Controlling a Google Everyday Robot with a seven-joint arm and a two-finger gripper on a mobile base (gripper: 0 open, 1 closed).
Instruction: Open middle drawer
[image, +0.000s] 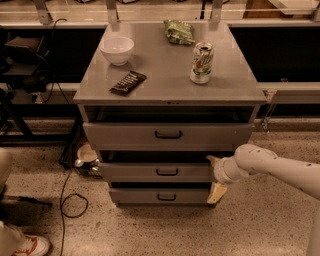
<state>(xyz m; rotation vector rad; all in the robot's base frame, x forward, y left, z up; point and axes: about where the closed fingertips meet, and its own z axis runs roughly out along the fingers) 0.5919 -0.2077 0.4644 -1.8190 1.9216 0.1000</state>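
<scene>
Gripper (214, 176) is seen low on the right side of a grey cabinet (165, 75), at the right end of the middle drawer (132, 171). The jaws are spread apart: one pale finger is set at the upper right corner of that drawer front, the other hangs down beside the bottom drawer (135, 196). Whether the fingers touch the front cannot be told. The white arm (280, 167) is stretched in from the right edge.

The middle drawer is placed between the wider top drawer (125, 135) and the bottom one; its black bar handle (167, 172) is left ungrasped, well left of the gripper.

On the cabinet top a white bowl (117, 49) is set far left, a dark packet (128, 82) near left, a green bag (179, 31) far centre and a can (201, 62) upright on the right. A cable (66, 187) and a shoe (31, 245) are seen on the floor at left.
</scene>
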